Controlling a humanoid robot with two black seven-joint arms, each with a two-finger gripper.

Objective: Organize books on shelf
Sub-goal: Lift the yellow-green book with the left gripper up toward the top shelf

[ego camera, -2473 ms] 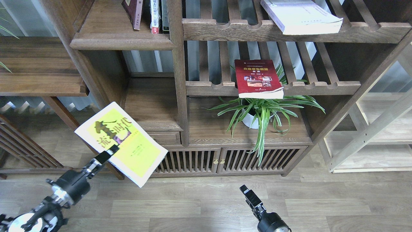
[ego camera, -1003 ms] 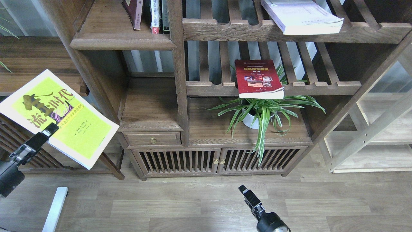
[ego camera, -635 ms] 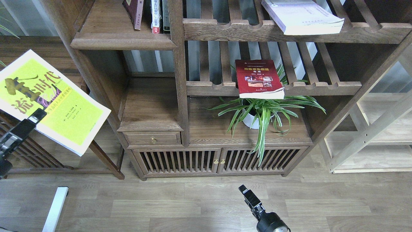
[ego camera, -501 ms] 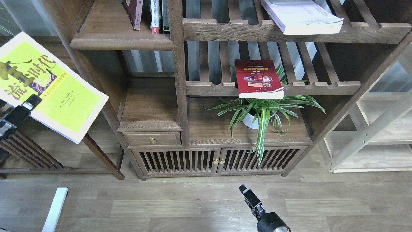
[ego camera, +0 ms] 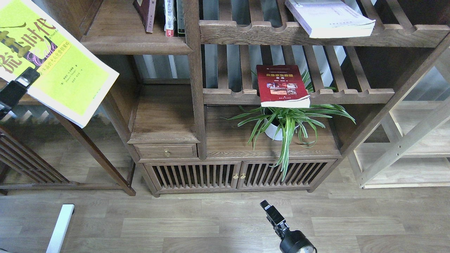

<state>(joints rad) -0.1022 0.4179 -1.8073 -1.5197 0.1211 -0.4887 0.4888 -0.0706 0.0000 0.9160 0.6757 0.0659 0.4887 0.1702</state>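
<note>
Three large paperbacks lie apart from one another. The yellow-green book (ego camera: 56, 59) is up at the far left, tilted, its cover with dark Chinese characters facing the camera, and the left gripper (ego camera: 21, 81) is clamped on its lower left edge (only the black finger on top of the cover shows; the rest of the arm is cut off by the frame). Its right corner hangs in front of the bookcase's left post, just below the solid shelf (ego camera: 137, 44), the dark brown board with the rounded front edge. On that shelf three upright books (ego camera: 165, 15) stand side by side against the post at its right end. The dark red book (ego camera: 281, 85) lies flat on the middle slatted rack (ego camera: 351, 95), its front edge jutting over the scalloped rail, directly above one potted spider plant (ego camera: 284, 123). The thick white book (ego camera: 328, 17) lies flat on the upper slatted rack (ego camera: 246, 33), likewise overhanging the rail. The right gripper (ego camera: 268, 208) hangs low over the wooden floor (ego camera: 351, 225), well apart from every book, holding nothing; it is seen end-on and dark, so whether its fingers are parted I cannot tell.
</note>
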